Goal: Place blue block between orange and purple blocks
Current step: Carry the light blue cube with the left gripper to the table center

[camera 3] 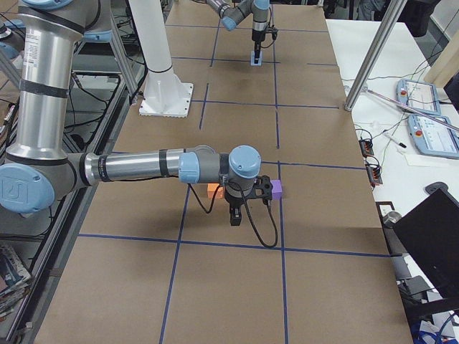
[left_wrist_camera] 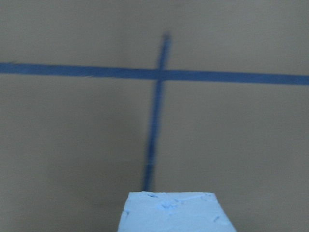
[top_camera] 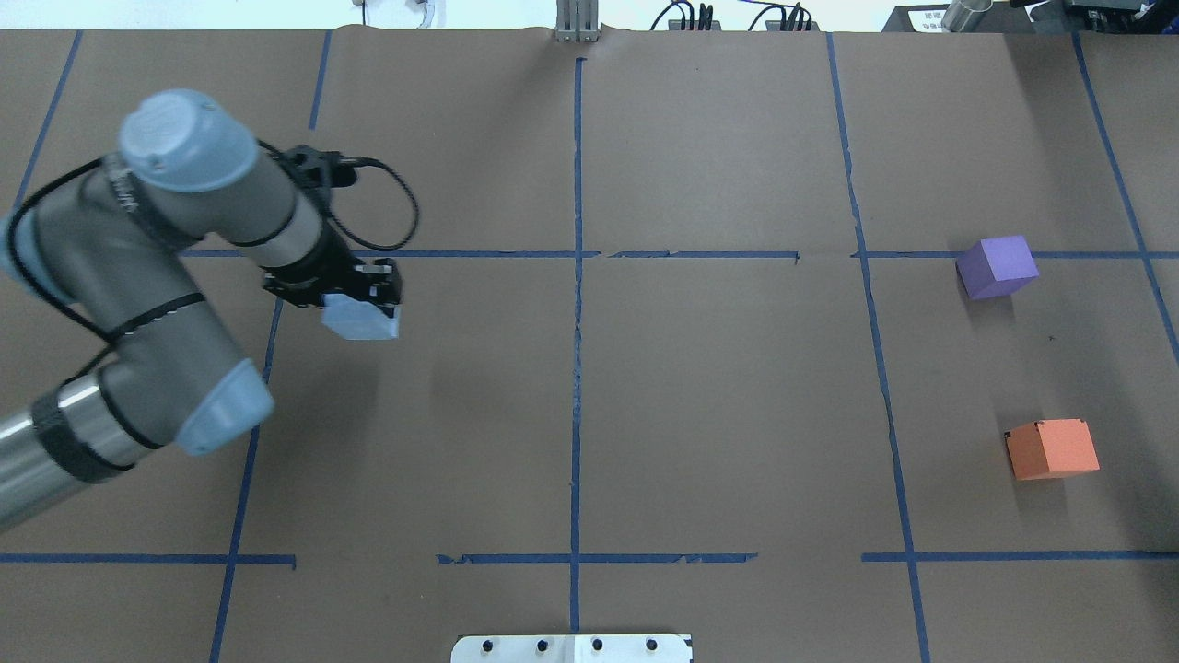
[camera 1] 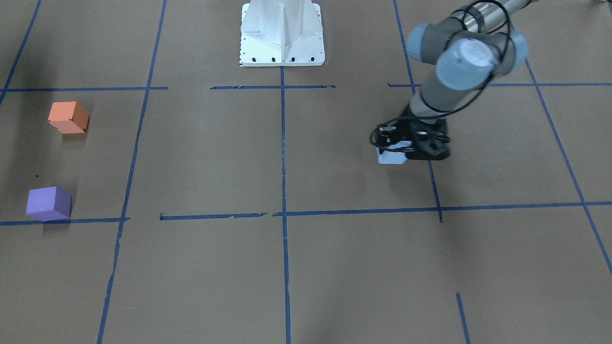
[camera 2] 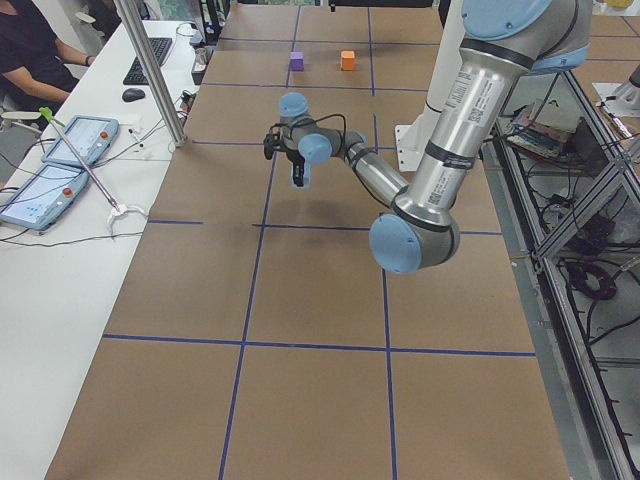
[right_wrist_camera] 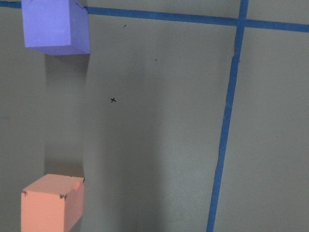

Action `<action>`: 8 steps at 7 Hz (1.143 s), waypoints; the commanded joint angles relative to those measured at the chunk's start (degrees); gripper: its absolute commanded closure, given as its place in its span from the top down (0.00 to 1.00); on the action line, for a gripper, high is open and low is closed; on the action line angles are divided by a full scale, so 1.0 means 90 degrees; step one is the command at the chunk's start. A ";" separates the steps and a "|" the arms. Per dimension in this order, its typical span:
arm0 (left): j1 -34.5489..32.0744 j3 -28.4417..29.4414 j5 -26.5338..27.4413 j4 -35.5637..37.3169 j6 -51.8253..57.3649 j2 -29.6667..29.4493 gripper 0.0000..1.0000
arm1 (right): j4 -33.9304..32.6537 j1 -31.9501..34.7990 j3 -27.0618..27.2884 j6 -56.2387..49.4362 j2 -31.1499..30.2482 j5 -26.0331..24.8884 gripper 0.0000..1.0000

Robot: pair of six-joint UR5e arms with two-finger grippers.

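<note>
Overhead exterior: pincer [top_camera: 365, 298] clasps blue block [top_camera: 361, 319]

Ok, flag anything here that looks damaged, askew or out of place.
Nothing is spilled or toppled. The blue tape lines are ragged, with gaps near some crossings. The orange block has dark nicks at its upper corners, and the blue block, held in the left tool, has a pitted face.
</note>
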 commanded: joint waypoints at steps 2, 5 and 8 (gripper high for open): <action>0.1128 0.2142 0.0877 0.0594 -0.0242 -0.2487 0.01 | 0.0000 -0.0089 -0.0006 -0.0019 0.0000 -0.0002 1.00; 0.1336 0.3243 0.1233 -0.0402 -0.0496 -0.2863 0.05 | 0.0145 -0.0352 0.0033 0.0001 0.0000 -0.0021 1.00; 0.1316 0.3295 0.1233 -0.0393 -0.0468 -0.2904 0.48 | 0.0468 -0.0363 0.0004 0.0050 -0.0019 -0.0002 1.00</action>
